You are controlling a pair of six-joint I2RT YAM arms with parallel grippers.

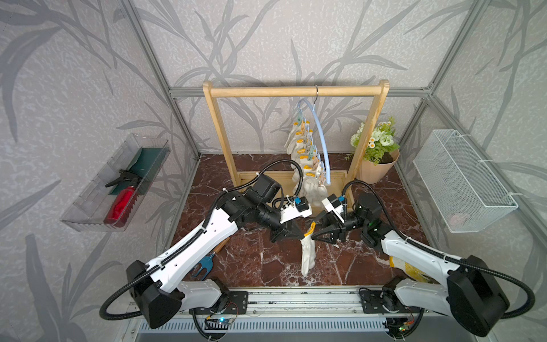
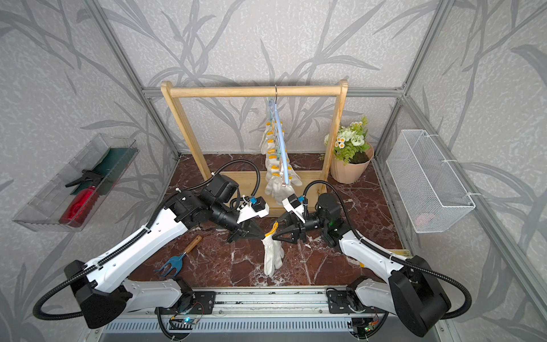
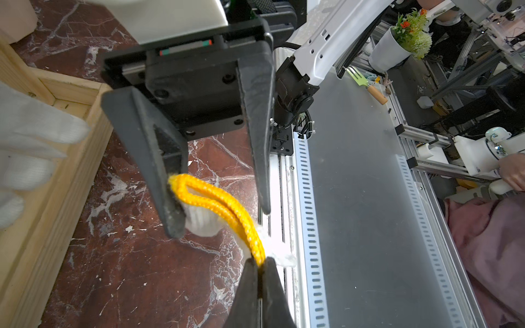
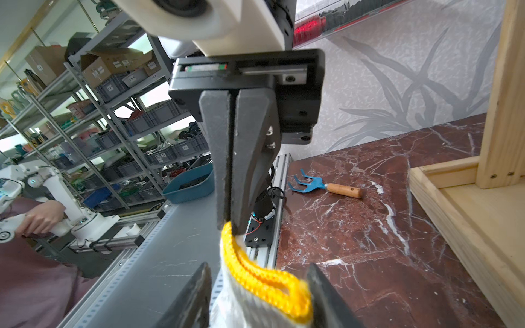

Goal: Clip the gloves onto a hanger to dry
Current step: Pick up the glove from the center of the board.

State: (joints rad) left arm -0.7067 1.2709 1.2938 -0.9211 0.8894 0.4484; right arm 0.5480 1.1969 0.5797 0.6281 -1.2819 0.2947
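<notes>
White knitted glove with a yellow-trimmed cuff [image 1: 307,257] hangs fingers-down between your two arms, over the red-brown marble desk [image 1: 251,266] and in front of the wooden rack [image 1: 293,91]. Whether its fingertips reach the desk cannot be told. Your left tool [image 3: 260,262] is pinched tight on one end of the cuff, its jaws pressed together with only the yellow trim between them. Your right tool [image 3: 220,218] has its jaws apart, straddling the other end of the cuff. One finger [image 3: 159,184] touches the cuff's looped end, and the other stands clear of it. Behind, a light blue curved hanger [image 1: 321,136] hangs by its hook from the rack's top bar. A row of other white gloves [image 1: 302,165] is clipped along it, cuffs up. A blue hand rake with a wooden handle [image 2: 182,254] lies on the desk near your left arm.
</notes>
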